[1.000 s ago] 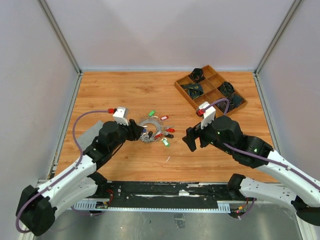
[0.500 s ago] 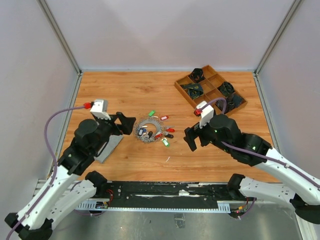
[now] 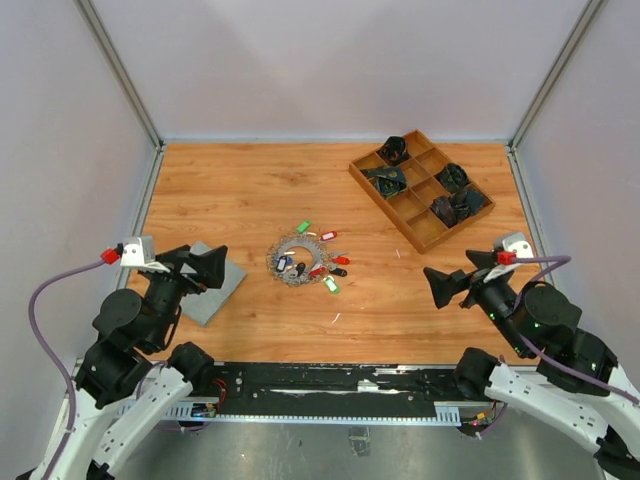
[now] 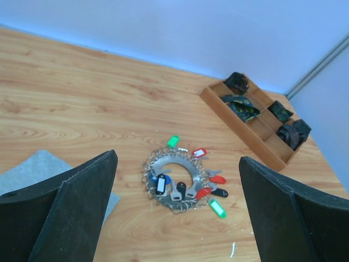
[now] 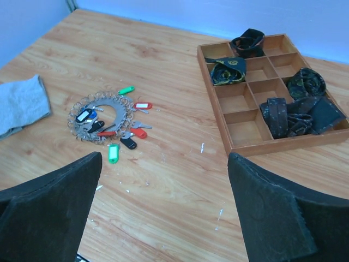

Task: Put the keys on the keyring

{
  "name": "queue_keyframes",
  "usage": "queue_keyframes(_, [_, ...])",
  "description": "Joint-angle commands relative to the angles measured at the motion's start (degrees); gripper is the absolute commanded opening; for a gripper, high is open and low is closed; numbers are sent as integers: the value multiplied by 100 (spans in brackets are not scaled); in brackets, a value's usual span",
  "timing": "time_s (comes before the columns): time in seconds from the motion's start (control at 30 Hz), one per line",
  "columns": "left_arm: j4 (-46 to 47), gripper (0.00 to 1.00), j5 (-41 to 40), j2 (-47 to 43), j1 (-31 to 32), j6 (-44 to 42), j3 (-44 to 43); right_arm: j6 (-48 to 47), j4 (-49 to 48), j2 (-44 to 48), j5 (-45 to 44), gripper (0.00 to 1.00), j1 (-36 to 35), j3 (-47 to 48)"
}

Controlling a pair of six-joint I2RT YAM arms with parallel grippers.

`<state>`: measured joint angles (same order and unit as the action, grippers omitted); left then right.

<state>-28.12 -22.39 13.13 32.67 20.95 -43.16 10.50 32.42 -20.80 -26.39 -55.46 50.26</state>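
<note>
Hovering — left hand (image 3: 205, 262) wide, empty | right hand (image 3: 452, 270) wide, empty | keys (image 3: 330, 262) clustered at keyring (image 3: 297, 260) between them

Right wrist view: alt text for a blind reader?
A keyring crowded with colour-tagged keys lies on a wooden table, framed by the open right pincer. A grey cloth lies left; a compartment tray holding dark items sits right.

High rear overview, both wrist views angled down, sharing keyring (image 3: 299, 273)

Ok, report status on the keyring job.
Left gripper open, right gripper open, both empty. Keyring flat mid-table, tagged keys along its rim. Grey cloth under left gripper, apart from ring.
</note>
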Motion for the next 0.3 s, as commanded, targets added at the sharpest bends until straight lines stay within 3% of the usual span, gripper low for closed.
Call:
queue_keyframes(0.0, [-228,100,-356,-127,-40,81,190,125,-176,549,-693,99,-63,-393])
queue_keyframes(0.27, [-212,100,-533,-196,-39,91,292,80,-146,549,-827,98,-61,-511])
